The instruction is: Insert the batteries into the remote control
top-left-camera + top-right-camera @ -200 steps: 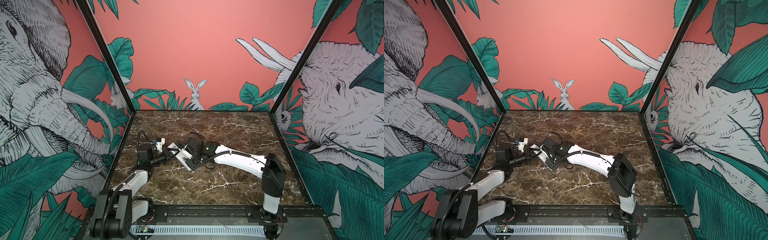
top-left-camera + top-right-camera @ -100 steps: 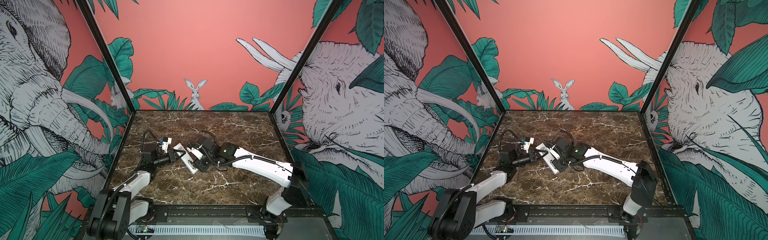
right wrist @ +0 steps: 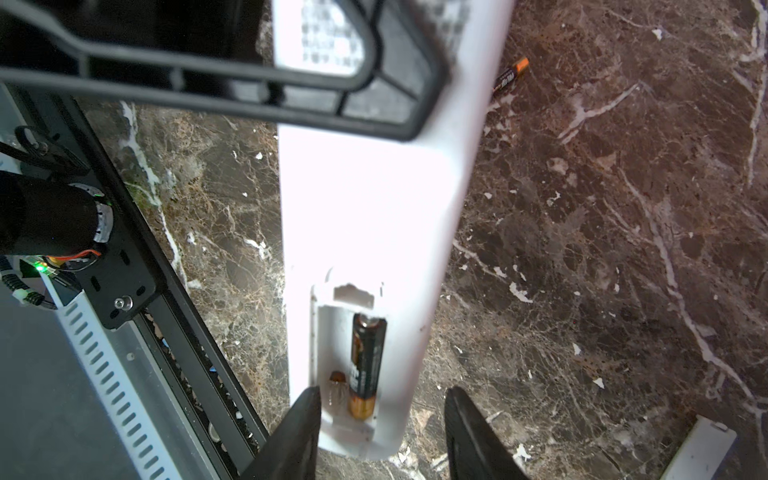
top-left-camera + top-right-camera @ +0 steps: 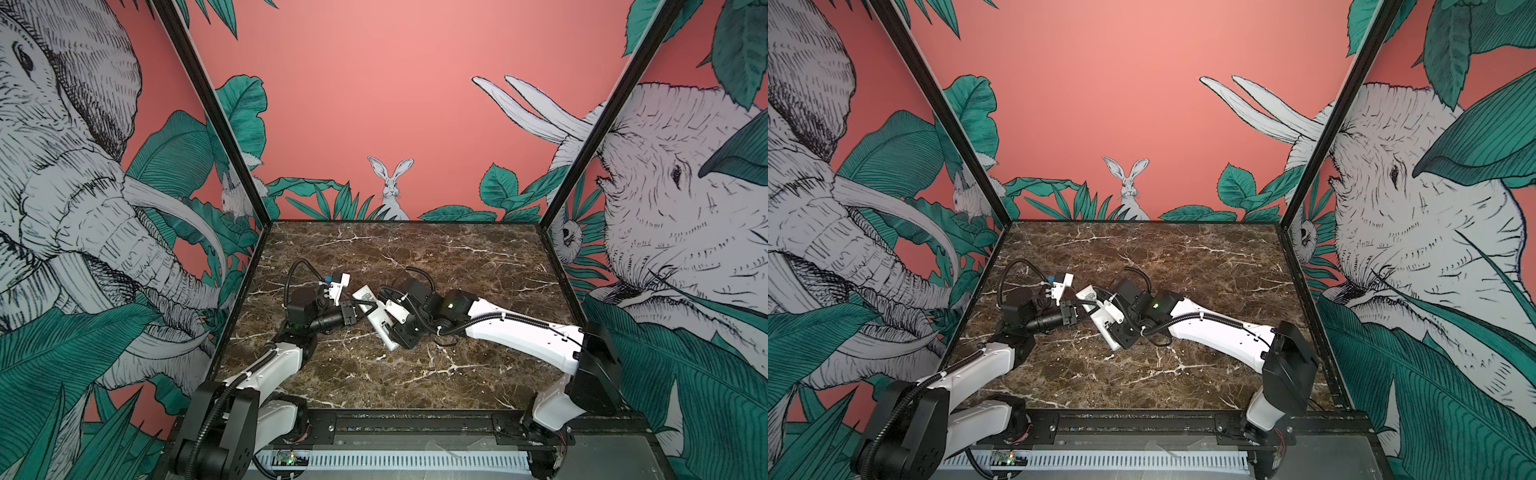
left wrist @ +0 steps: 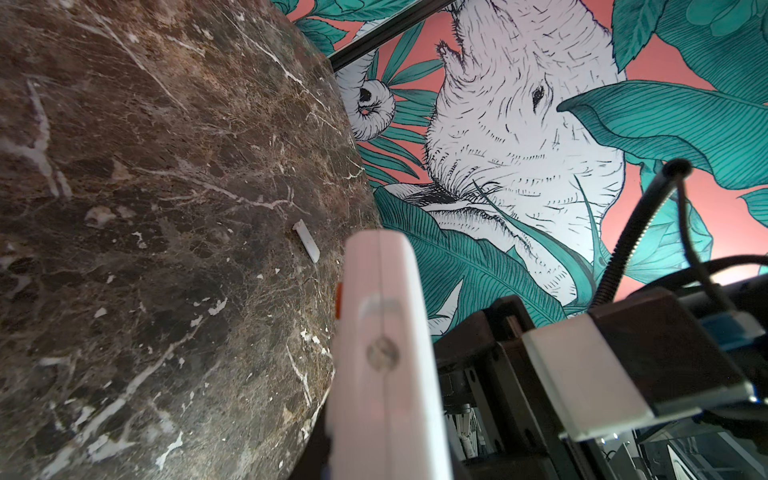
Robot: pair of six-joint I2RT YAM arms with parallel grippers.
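Observation:
The white remote control [image 4: 376,322] is held off the marble, back side up, with my left gripper [image 4: 365,311] shut near the end away from its battery compartment. In the right wrist view the remote control [image 3: 365,199] shows an open compartment. One of the batteries [image 3: 365,365] lies in the compartment, beside an empty slot with a spring. A second battery [image 3: 510,77] lies loose on the table past the remote. My right gripper [image 3: 384,409] is open, its fingers [image 3: 305,419] straddling the remote's compartment end, holding nothing. In the left wrist view the remote control [image 5: 382,353] is seen edge-on.
A white battery cover [image 3: 702,451] lies flat on the brown marble table [image 4: 457,266], and also shows in the left wrist view as the cover [image 5: 306,246]. Patterned walls close in the left, back and right sides. A black rail [image 4: 415,419] runs along the front edge.
My right gripper has opened from shut, and its arm has moved to the right. The left arm has carried the remote slightly rightward.

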